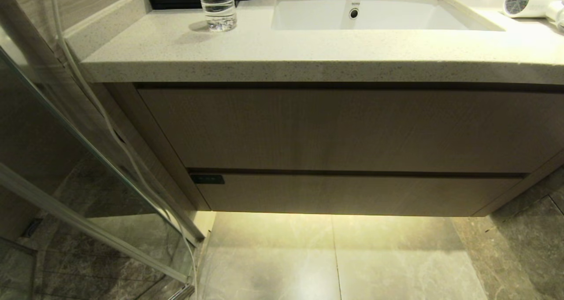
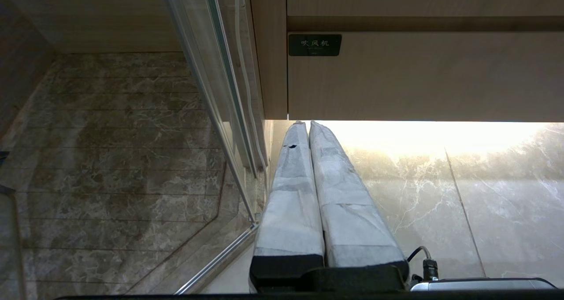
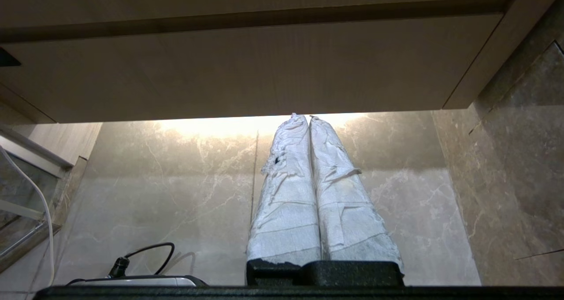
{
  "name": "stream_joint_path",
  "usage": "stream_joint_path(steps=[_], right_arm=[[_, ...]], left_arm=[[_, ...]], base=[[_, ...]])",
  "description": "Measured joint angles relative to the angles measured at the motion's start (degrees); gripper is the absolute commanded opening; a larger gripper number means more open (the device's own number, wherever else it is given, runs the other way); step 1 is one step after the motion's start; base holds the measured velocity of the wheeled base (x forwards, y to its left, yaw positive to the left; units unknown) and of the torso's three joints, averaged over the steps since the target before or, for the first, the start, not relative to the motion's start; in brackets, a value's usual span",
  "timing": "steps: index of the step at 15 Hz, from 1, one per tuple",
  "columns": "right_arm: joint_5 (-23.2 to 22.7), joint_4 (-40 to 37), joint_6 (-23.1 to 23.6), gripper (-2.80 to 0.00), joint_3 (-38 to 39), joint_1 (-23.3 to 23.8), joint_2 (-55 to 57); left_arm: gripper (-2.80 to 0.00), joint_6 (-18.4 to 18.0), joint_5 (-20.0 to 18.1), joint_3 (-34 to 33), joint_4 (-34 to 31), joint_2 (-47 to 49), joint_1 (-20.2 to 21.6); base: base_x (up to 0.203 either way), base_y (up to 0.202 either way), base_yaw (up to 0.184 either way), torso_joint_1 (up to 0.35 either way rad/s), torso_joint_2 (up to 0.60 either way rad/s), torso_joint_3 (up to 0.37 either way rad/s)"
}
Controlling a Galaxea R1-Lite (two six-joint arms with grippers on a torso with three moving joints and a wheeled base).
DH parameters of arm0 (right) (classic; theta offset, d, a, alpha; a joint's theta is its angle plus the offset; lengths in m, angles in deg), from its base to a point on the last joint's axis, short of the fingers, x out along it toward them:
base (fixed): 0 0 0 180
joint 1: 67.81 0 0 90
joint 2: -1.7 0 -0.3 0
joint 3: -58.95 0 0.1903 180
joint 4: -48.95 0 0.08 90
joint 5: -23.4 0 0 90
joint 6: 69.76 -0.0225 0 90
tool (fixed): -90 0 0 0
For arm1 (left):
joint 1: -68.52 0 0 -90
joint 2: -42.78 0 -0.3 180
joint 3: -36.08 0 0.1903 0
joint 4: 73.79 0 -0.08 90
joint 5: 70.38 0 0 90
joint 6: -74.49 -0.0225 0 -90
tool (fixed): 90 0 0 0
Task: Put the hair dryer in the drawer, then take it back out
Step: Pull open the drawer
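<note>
Nothing done yet; my left gripper and right gripper hang closed, empty, just below the shut drawer; the hair dryer lies far above on the counter.

A small dark rectangular label at the left end of the wide, shallow light-brown wood-grain drawer front carries three pale Chinese characters, 吹风机; a finer line of print beneath them is too small to read. In the head view the same label shows only as a dark patch with nothing legible. On the back wall of the white rectangular undermount sink basin, just above the round overflow hole, stands a small grey brand mark reading TOTO. The red wrapper on the clear plastic water bottle bears white marks that cannot be made out.
</note>
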Motion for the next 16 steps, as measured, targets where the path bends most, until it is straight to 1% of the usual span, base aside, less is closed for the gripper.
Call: stream_joint_path(steps=[7, 10, 13, 14, 16], right_arm=[[-0.2, 0.0, 0.4, -2.8, 0.0, 0.1, 0.0], [-0.4, -0.1, 2.3, -2.8, 0.0, 0.0, 0.0], [-0.5, -0.5, 2.6, -2.8, -0.4, 0.0, 0.0], [-0.7, -2.0, 2.6, -2.8, -1.4, 0.0, 0.1], [-1.6, -5.2, 2.6, -2.8, -9.5, 0.0, 1.2]], left_arm=[[-2.8, 0.0, 0.0, 0.0, 0.0, 0.0, 0.0], [-2.8, 0.0, 0.0, 0.0, 0.0, 0.0, 0.0], [-2.8, 0.0, 0.0, 0.0, 0.0, 0.0, 0.0], [-2.8, 0.0, 0.0, 0.0, 0.0, 0.0, 0.0], [-2.8, 0.0, 0.0, 0.0, 0.0, 0.0, 0.0]], base=[[0.0, 0.0, 0.0, 0.0, 0.0, 0.0], [0.0, 0.0, 0.0, 0.0, 0.0, 0.0], [0.0, 0.0, 0.0, 0.0, 0.0, 0.0], [0.0, 0.0, 0.0, 0.0, 0.0, 0.0], [0.0, 0.0, 0.0, 0.0, 0.0, 0.0]])
